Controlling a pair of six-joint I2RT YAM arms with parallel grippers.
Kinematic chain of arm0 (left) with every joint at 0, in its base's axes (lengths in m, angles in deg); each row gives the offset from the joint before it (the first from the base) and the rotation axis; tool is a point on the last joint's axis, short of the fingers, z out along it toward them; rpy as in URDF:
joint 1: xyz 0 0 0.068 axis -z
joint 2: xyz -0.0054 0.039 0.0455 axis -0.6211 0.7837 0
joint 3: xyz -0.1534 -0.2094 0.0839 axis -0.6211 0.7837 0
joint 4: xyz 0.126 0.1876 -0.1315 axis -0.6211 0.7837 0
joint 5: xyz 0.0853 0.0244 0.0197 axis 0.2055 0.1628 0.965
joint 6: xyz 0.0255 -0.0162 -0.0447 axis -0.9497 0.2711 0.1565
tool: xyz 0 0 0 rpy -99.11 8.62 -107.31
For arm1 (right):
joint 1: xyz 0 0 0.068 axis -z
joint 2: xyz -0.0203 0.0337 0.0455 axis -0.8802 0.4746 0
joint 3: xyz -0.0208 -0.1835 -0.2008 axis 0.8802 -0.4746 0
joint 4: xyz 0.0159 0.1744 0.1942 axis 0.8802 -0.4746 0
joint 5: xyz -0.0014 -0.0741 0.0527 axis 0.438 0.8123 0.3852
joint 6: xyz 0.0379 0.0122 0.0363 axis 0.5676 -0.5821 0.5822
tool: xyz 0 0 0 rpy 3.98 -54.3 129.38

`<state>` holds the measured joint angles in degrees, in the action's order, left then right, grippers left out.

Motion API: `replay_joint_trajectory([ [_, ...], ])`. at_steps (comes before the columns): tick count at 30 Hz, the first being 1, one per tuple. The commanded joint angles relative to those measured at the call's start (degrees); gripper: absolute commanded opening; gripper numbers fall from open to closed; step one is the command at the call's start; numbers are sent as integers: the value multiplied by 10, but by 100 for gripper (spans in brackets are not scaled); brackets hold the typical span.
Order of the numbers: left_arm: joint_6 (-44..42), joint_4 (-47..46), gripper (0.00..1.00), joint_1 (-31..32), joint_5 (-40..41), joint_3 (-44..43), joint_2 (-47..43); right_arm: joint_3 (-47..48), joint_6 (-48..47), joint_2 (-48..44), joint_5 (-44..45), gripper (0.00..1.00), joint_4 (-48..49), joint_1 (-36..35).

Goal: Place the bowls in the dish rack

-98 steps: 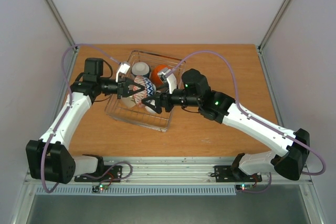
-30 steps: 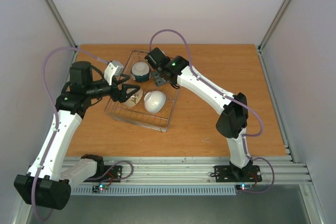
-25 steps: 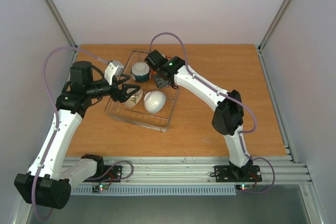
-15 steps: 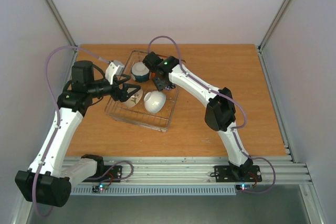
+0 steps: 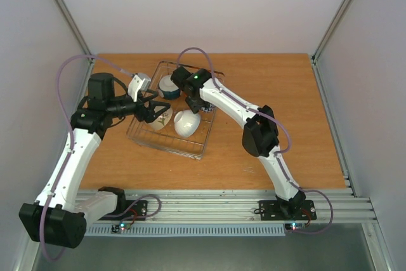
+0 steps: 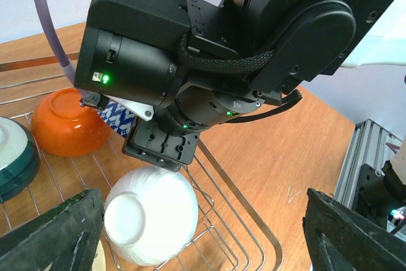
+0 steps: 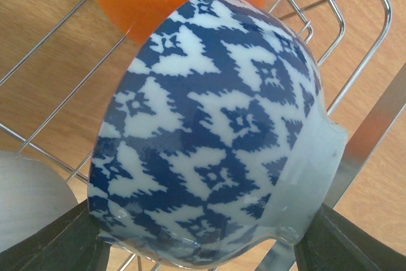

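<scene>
In the overhead view, we see the dish rack (image 5: 166,146) toward 10 o'clock from the centre of the table (image 5: 273,87). Our right gripper (image 7: 203,223) is clamped on the blue-patterned bowl (image 7: 209,125), both fingers touching it. The bowl stands tilted on edge inside the rack near its 2 o'clock corner, just beside the orange bowl (image 6: 66,122). Our left gripper (image 6: 203,204) hangs over the rack's 9 o'clock side with its fingers spread wide and nothing between them. The white bowl (image 6: 149,223) lies tipped on its side at the rack's 5 o'clock. The teal-banded bowl (image 5: 169,85) sits at 12 o'clock, and the sprig bowl (image 5: 161,119) at 8 o'clock.
</scene>
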<state>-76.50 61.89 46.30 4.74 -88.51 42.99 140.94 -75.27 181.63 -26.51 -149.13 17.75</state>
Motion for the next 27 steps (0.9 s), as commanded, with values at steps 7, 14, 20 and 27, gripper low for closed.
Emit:
replay_joint_trajectory([
  [7,-4,-12,86,-1,-11,0,-5,100,-20,65,44,1,-80,2],
  [14,-4,-12,86,-1,-15,0,-2,139,-29,102,63,1,-116,2],
  [20,-5,-12,86,-1,-15,0,0,168,-39,131,82,1,-148,2],
  [27,-4,-13,86,-1,-15,0,1,160,-44,135,79,1,-167,-1],
])
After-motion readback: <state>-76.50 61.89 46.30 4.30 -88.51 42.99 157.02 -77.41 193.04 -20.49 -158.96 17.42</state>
